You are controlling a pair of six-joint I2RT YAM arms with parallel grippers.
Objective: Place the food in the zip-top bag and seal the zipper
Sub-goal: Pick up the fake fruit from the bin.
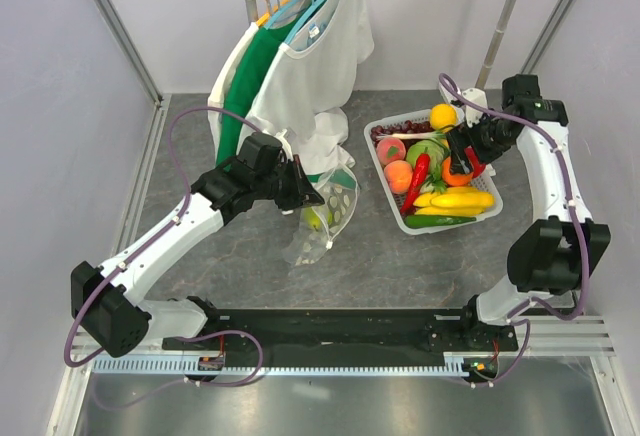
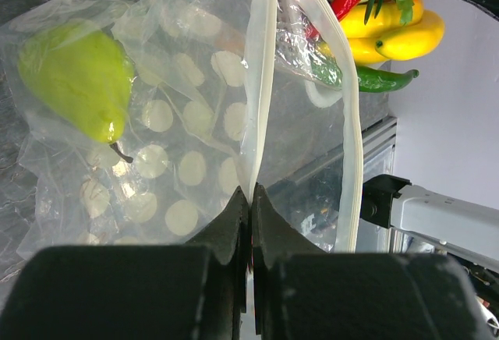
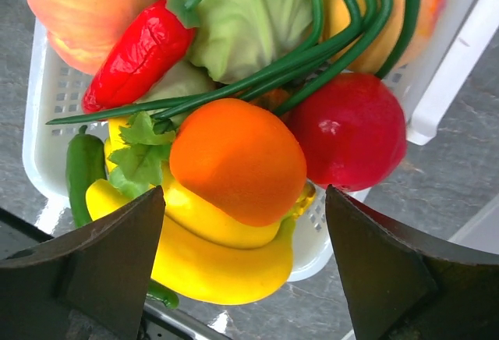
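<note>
My left gripper (image 1: 308, 194) is shut on the zipper (image 2: 259, 83) at the mouth of the clear dotted zip-top bag (image 1: 325, 218) and holds it up off the table; the pinch shows in the left wrist view (image 2: 251, 193). A green pear (image 2: 78, 75) lies inside the bag. My right gripper (image 1: 461, 163) is open above the white basket (image 1: 392, 207) of food, its fingers (image 3: 101, 258) either side of an orange fruit (image 3: 238, 159). Around it lie a red apple (image 3: 355, 129), a red chili (image 3: 140, 55), yellow bananas (image 3: 210, 266) and a peach (image 3: 86, 8).
White and green garments (image 1: 300, 56) hang on a rack at the back, just behind the bag. The basket (image 3: 54, 98) also holds a cabbage (image 3: 234, 12), a green pepper (image 3: 82, 172) and a lemon (image 1: 443, 115). Grey walls close in on both sides.
</note>
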